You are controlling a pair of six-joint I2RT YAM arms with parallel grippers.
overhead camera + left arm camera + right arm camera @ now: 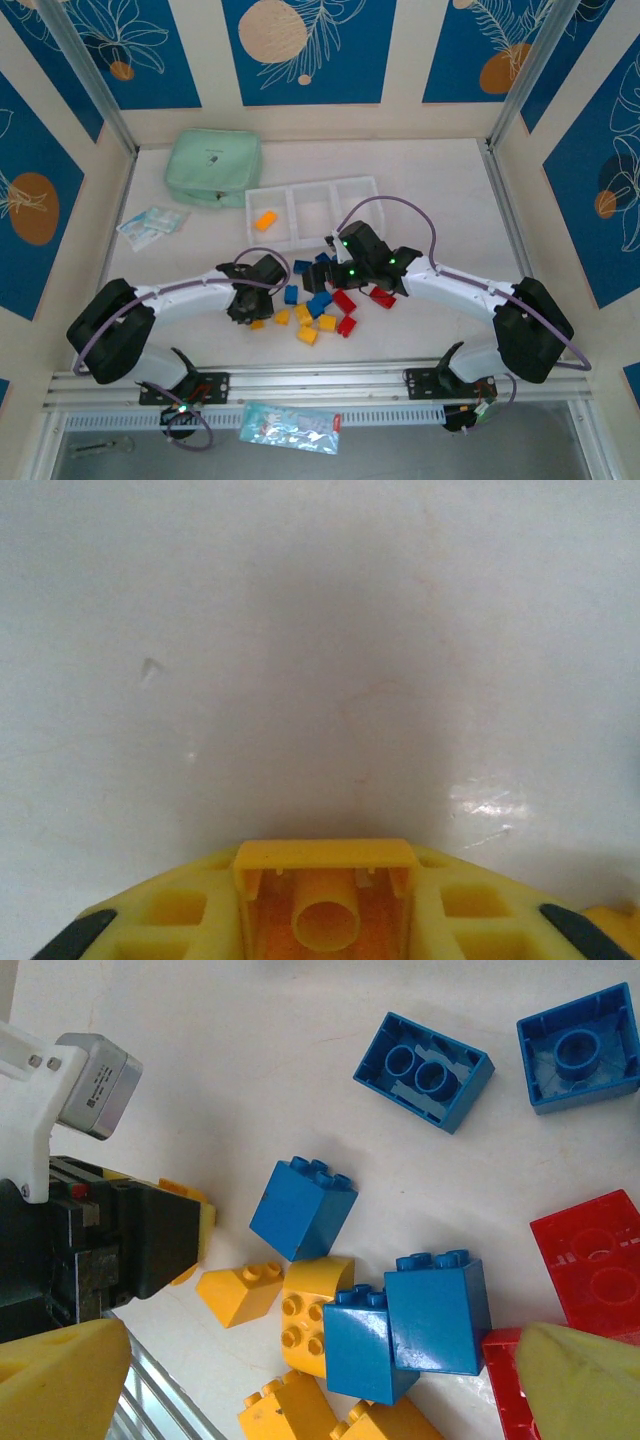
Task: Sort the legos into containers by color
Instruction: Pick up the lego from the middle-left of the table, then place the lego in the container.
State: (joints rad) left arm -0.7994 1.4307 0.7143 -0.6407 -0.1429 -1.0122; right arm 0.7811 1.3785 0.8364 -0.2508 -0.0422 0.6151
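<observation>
Left pincer (325, 925) – narrow, clamped on one yellow brick (325, 858). Its hollow underside faces my wrist camera and it sits square between the fingers (130, 930). Can't tell if it's off the table (300, 630) yet.

Step in hand, as I judge it: carry this one to the tray (310, 184), which lies ahead of this pincer and a bit to its right, past the pile (318, 305). A yellow-orange brick (265, 221) already sits in the tray's end compartment on this pincer's side, so that's the target.

To do it well:
- lift straight up first so I don't drag the loose yellows just beside the pincer
- clear the low wall and centre over that compartment
- release low so it doesn't bounce out

Right pincer (315, 1360) – wide, holding nothing, hanging over the pile. Directly under it a blue pair (440, 1310) touches a yellow block (315, 1310), and red bricks (590, 1260) lie by one finger. A lone blue brick (300, 1208) just ahead stands apart, likely the easier grab.

My arms are close together here — I'd hold the right one back until the left is clear, else they may knock.
</observation>
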